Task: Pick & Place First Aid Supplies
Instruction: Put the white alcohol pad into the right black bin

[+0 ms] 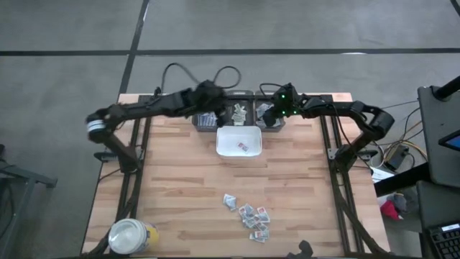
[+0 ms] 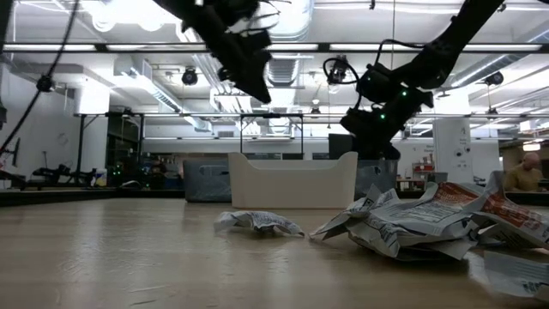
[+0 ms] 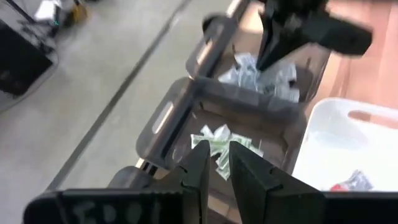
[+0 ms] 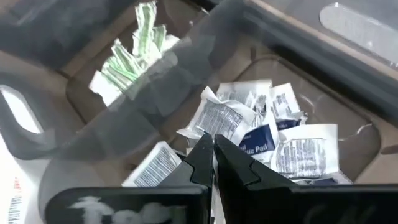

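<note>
Crumpled packets (image 1: 253, 216) heaped loosely, long axes pointing every way

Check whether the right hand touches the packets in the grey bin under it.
Cannot tell. The right wrist view shows the right hand shut just over the packets; no gap or contact shows plainly.

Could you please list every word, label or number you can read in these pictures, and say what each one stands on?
"Pad": on a blue-and-white packet in the grey bin under the right gripper; the word before it is unreadable.
Other packets, loose packets: print too small.
Left gripper's white marks: blurred.
</note>
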`<state>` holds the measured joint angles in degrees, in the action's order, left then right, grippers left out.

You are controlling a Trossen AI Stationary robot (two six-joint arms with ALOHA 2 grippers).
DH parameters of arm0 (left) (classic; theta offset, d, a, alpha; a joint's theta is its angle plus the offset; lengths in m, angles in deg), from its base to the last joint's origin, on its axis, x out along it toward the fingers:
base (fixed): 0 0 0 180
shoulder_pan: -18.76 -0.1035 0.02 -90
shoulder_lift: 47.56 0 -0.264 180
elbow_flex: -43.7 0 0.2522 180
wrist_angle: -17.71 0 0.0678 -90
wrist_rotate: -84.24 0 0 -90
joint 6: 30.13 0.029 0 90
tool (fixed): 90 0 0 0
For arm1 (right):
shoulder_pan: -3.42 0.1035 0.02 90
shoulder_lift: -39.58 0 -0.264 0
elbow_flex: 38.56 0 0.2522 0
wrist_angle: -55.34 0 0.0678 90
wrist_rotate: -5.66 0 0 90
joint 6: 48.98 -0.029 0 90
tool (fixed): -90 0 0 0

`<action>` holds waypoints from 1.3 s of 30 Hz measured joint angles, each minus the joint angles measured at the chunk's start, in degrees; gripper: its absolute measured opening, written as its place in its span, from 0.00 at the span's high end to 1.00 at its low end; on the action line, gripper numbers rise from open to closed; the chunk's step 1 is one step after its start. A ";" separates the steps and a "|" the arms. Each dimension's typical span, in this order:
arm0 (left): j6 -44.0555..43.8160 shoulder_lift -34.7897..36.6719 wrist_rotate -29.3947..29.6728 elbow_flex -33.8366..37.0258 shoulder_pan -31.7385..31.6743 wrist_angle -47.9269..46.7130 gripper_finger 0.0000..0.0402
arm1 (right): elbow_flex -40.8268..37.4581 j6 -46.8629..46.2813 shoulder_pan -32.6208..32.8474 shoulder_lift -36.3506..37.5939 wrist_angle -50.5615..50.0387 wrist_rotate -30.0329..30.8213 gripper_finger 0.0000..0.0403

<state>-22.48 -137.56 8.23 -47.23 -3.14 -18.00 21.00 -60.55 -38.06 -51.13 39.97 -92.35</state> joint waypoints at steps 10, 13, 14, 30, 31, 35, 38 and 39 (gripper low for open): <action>-4.83 18.81 -0.20 24.71 -0.12 17.54 0.84 | 1.79 2.72 0.01 -0.22 -4.74 0.47 0.98; -5.99 22.05 -0.47 27.88 -0.14 17.89 0.84 | 3.51 4.87 0.00 -0.27 -7.71 0.55 0.98; -6.28 22.75 -0.53 28.68 -0.14 17.87 0.84 | 4.16 5.62 0.00 -0.30 -8.63 0.55 0.98; -4.35 24.57 -2.89 32.31 -0.23 18.07 0.84 | 12.13 10.40 -0.16 0.36 -17.92 5.36 0.66; -4.17 24.57 -3.26 32.31 -0.23 18.03 0.84 | 12.79 10.56 0.01 0.65 -18.66 5.09 0.64; -3.01 24.57 -5.17 32.45 -0.23 17.88 0.84 | 15.86 12.71 1.69 2.03 -24.12 3.14 0.60; -2.93 24.57 -5.37 32.53 -0.23 17.69 0.84 | 17.91 14.80 3.67 3.72 -29.44 1.88 0.59; -2.92 24.57 -5.42 32.55 -0.23 17.68 0.84 | 18.38 15.47 4.52 4.38 -31.48 1.86 0.59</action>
<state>-25.40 -112.99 2.81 -14.68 -3.37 -0.32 39.39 -45.09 -33.54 -46.75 8.49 -90.49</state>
